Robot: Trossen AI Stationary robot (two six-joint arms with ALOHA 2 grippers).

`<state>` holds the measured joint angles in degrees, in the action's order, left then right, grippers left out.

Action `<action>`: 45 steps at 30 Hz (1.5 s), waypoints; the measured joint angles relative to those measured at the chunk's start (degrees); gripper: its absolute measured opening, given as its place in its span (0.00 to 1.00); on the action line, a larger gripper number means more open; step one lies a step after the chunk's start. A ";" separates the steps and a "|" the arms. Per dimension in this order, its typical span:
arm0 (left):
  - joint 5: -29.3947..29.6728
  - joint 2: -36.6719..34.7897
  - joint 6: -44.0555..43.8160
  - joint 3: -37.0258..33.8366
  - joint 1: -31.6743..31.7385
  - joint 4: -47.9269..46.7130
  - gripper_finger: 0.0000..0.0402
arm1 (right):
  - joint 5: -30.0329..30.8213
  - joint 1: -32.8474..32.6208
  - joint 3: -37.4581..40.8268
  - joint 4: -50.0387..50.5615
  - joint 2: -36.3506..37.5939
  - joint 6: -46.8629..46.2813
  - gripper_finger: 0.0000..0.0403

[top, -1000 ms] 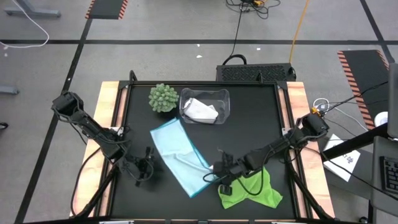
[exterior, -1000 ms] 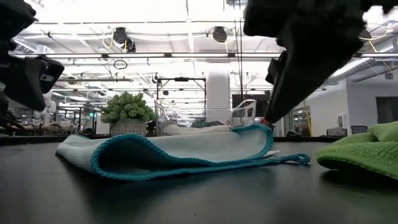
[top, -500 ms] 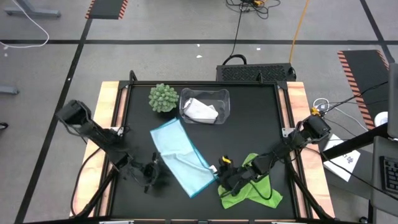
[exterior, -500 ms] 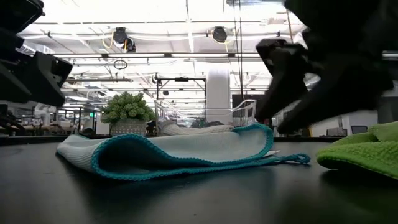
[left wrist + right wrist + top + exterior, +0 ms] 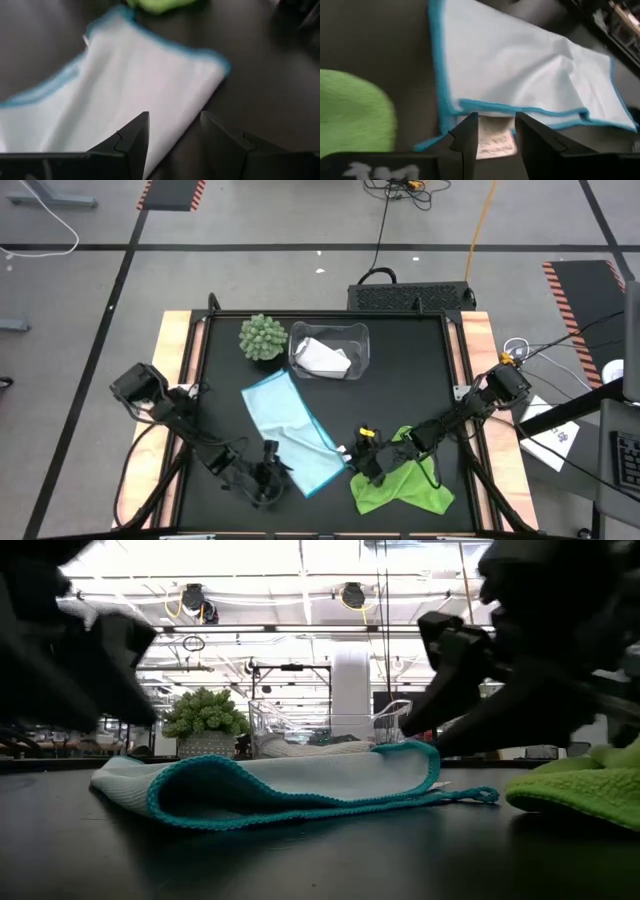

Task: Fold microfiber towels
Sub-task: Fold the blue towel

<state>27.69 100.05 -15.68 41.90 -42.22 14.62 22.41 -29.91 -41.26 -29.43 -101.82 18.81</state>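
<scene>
Blue towel (image 5: 292, 430): laid folded in half at the table's middle, its tag at the corner nearest the green towel (image 5: 402, 485).
White towel (image 5: 322, 357): kept in the clear bin (image 5: 330, 332), beyond the blue towel.
Right claw (image 5: 492, 131): parted, empty, poised over the tag corner.
Left claw (image 5: 172, 131): parted, empty, set at the blue towel's near corner.
Advice: both corners should be pinched together, lifted level, then carried across so the edges are matched.

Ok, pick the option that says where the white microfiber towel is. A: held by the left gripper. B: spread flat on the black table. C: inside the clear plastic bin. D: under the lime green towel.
C: the high view shows the white microfiber towel lying crumpled inside the clear plastic bin, beside the round green spiky ball plant.
</scene>
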 joint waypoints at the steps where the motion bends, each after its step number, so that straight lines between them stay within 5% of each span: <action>1: -0.89 0.87 0.08 0.73 0.24 -1.81 0.45 | 0.00 0.38 -0.02 0.36 0.00 -0.15 0.29; 11: -3.28 5.38 6.21 9.60 -1.05 -11.06 0.45 | -0.41 0.56 -0.04 -1.98 0.00 1.24 0.28; 30: -5.69 5.38 21.23 14.64 1.10 -13.02 0.45 | -15.27 7.67 -0.13 -9.42 -4.13 -1.39 0.28; 45: -11.40 5.33 4.72 10.51 3.75 -19.29 0.45 | -27.41 8.53 -4.40 -10.68 -9.68 -13.37 0.28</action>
<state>16.30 105.38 -10.96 52.41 -38.46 -4.66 -5.00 -21.38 -45.65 -40.11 -111.50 5.43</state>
